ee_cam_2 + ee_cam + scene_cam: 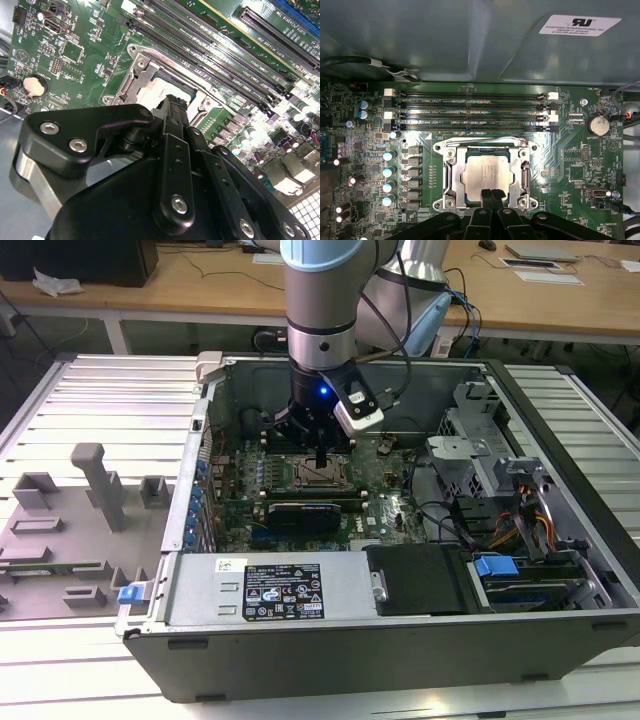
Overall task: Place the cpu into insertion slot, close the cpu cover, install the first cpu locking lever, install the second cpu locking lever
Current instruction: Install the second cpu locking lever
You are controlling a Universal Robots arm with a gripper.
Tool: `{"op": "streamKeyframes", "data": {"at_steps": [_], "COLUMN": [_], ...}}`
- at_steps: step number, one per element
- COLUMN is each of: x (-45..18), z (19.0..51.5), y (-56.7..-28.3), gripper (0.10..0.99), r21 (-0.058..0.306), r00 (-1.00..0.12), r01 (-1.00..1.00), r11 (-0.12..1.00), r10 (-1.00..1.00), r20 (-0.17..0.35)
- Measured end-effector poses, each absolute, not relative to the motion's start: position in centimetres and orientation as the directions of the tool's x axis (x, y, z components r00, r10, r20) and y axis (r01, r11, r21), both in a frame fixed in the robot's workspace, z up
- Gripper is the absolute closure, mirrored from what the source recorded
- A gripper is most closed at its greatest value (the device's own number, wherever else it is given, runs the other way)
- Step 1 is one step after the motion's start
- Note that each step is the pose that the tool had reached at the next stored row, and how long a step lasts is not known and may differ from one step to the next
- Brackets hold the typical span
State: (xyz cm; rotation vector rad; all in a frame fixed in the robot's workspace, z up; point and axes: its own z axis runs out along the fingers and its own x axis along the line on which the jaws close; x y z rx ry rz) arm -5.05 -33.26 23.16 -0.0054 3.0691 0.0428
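Fingers of the gripper (pixel 491 196) are pressed together with no gap between them and nothing held, their tips at the near edge of the cpu (pixel 487 172) in the first wrist view. That pale silvery chip lies flat inside the insertion slot (pixel 451 172), square to its metal rim. The cpu cover (pixel 521 172) appears to lie down around the chip as a silvery frame, the chip showing through its window, though whether it is fully seated cannot be told. Just beyond the socket run the long black memory slots (pixel 475 107), side by side on the green motherboard (pixel 570 165).

In the second wrist view the gripper (pixel 172 107) reaches down over the socket, and a strip of the cpu (pixel 167 87) shows past its tip.

In the exterior view the arm (pixel 320 310) stands straight down into the open computer case (pixel 400 640), which lies on the worktop (pixel 90 400). The gripper (pixel 319 462) hangs over the socket (pixel 318 476) in the middle of the board, with a dark graphics card (pixel 305 513) just nearer.
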Motion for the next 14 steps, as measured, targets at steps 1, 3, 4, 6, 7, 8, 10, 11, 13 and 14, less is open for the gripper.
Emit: {"op": "streamKeyframes", "data": {"at_steps": [1,3,4,6,7,8,10,11,13,14], "x": [-5.1,-5.1,-5.1,-5.1,-5.1,-5.1,-5.1,-5.1,-5.1,-5.1], "z": [23.2,23.4,23.6,24.1,24.3,24.4,24.5,24.5,24.6,24.6], "y": [-33.3,-33.3,-33.3,-33.3,-33.3,-33.3,-33.3,-33.3,-33.3,-33.3], "gripper": [0.98,0.98,0.98,0.98,0.98,0.98,0.98,0.98,0.98,0.98], "r21": [0.027,0.028,0.028,0.028,0.028,0.028,0.028,0.028,0.028,0.028], "r00": [-0.997,-0.997,-0.997,-0.997,-0.997,-0.997,-0.997,-0.997,-0.997,-0.997], "r01": [-0.005,-0.005,-0.005,-0.005,-0.005,-0.005,-0.005,-0.005,-0.005,-0.005], "r11": [1.0,1.0,1.0,1.0,1.0,1.0,1.0,1.0,1.0,1.0], "r10": [-0.003,-0.003,-0.003,-0.003,-0.003,-0.003,-0.003,-0.002,-0.003,-0.003], "r20": [-0.072,-0.072,-0.072,-0.072,-0.072,-0.072,-0.072,-0.072,-0.072,-0.072]}}
